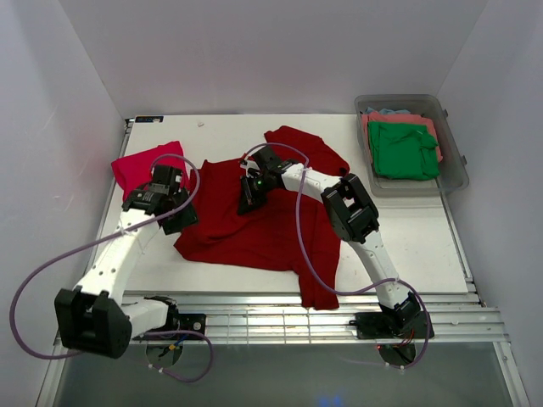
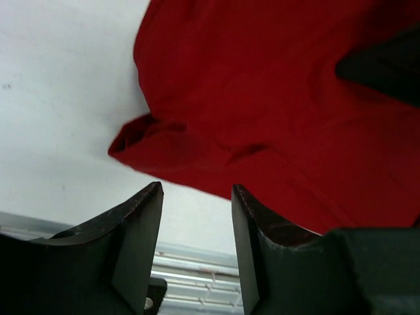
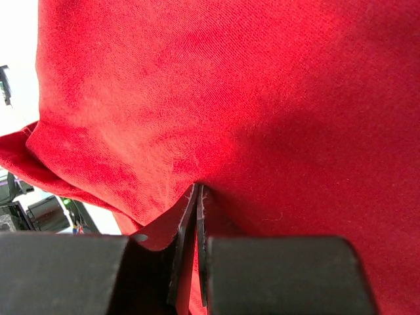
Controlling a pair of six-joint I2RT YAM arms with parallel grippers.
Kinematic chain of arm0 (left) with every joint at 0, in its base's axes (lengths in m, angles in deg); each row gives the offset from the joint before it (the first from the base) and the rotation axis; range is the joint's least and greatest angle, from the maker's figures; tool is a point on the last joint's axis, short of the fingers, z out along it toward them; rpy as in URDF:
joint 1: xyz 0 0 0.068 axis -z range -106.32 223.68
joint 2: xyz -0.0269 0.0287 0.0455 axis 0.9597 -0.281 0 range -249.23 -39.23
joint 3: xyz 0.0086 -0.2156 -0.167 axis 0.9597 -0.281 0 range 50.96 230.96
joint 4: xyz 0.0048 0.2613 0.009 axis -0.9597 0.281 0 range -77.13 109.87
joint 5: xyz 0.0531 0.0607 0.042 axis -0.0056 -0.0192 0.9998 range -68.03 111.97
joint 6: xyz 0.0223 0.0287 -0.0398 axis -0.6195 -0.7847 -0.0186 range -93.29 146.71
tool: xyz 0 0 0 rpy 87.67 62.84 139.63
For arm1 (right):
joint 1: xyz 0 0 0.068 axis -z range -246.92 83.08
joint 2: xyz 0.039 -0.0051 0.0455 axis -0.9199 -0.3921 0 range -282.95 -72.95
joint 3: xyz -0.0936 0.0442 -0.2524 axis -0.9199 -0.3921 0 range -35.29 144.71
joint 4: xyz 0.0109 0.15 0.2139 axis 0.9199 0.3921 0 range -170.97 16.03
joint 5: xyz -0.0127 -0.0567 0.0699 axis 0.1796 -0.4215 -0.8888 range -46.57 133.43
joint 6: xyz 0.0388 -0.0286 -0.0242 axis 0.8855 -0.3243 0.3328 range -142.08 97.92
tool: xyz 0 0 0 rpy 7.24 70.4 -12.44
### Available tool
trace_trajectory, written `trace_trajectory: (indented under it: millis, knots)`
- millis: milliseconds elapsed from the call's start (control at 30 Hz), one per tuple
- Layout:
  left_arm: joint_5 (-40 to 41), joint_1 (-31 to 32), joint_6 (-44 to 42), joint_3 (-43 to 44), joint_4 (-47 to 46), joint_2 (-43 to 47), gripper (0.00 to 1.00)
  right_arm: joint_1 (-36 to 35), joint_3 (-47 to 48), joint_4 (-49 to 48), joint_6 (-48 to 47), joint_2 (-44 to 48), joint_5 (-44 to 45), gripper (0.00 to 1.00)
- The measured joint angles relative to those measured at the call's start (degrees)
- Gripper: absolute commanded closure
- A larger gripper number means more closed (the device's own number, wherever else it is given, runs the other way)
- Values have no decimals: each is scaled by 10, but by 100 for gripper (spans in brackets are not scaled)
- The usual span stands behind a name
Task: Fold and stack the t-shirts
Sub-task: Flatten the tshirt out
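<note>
The dark red t-shirt [image 1: 246, 233] lies spread across the middle of the white table [image 1: 416, 246], as the left gripper [image 2: 197, 193] hangs just off its near-left hem, jaws parted with nothing between them. On the shirt's upper middle the right gripper [image 3: 197, 197] is clenched on a fold of its cloth. Beyond the shirt's left side rests a folded pinkish-red t-shirt [image 1: 146, 165]; to its far right a clear tub [image 1: 458, 161] holds a green t-shirt [image 1: 403, 151] atop a coral t-shirt [image 1: 424, 123].
</note>
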Motion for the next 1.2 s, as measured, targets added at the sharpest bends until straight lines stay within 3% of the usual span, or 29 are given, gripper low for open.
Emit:
trace_trajectory:
  millis: [267, 400, 567, 767, 900, 1200]
  knots:
    - [48, 0, -26, 11, -71, -122, 52, 0, -8, -9, -2, 3, -2, 92]
    - [53, 0, -30, 10, -80, -124, 53, 0, -14, -16, -3, 5, -2, 92]
    - [51, 0, -31, -4, -88, -115, 71, 0, -20, -23, -4, 8, -2, 92]
    - [43, 0, -31, -31, -87, -89, 69, 0, -23, -26, -5, 9, -2, 92]
    - [38, 0, -31, -31, -88, -90, 99, 0, -24, -26, -6, 10, -2, 92]
    - [20, 0, -36, -31, -62, -50, 100, 0, -30, -35, -6, 13, -2, 92]
